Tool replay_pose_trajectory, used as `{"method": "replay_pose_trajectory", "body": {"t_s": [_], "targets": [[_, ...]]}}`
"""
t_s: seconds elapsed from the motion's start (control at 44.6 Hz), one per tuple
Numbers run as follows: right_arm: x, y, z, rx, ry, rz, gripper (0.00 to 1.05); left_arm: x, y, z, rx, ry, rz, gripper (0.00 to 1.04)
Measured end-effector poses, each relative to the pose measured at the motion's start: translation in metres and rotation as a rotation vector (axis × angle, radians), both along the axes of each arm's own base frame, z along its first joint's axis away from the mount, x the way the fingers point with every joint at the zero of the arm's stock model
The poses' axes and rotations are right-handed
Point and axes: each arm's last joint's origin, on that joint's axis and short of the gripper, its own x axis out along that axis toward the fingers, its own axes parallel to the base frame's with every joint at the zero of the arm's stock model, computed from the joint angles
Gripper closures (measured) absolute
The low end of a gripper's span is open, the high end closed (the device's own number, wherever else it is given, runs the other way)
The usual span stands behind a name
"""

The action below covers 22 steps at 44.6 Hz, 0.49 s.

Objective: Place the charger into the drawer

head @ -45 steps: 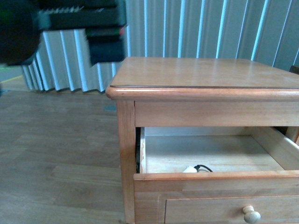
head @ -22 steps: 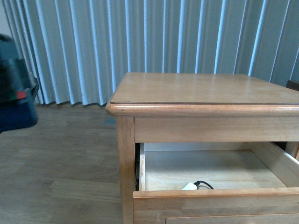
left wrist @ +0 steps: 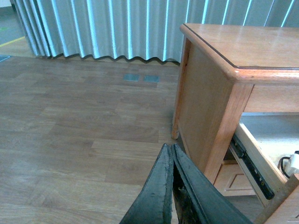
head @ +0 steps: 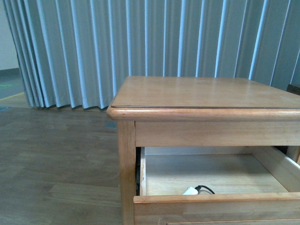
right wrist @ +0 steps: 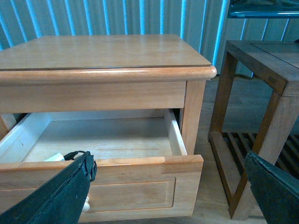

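The charger (head: 190, 191) is lying inside the open drawer (head: 211, 199), close behind its front wall, with its black cable (head: 205, 189) curling beside it. The drawer is sticking out of the wooden nightstand (head: 201, 91). The left gripper (left wrist: 170, 147) is hanging over the floor (left wrist: 70, 121) beside the nightstand, fingers pressed together and empty. The right gripper (right wrist: 170, 161) is hovering before the drawer, spread wide and gripping nothing
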Motion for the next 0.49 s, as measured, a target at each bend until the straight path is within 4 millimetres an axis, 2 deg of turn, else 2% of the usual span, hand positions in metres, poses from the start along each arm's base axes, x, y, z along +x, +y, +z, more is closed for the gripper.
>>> {"method": "replay_pose_trajectory", "body": {"t_s": [0.494], "targets": [[0.000, 0.000, 0.000, 0.000, 0.000, 0.000, 0.08, -0.022, 0.023, -0.015, 0.005, -0.005, 0.010, 1.01]]}}
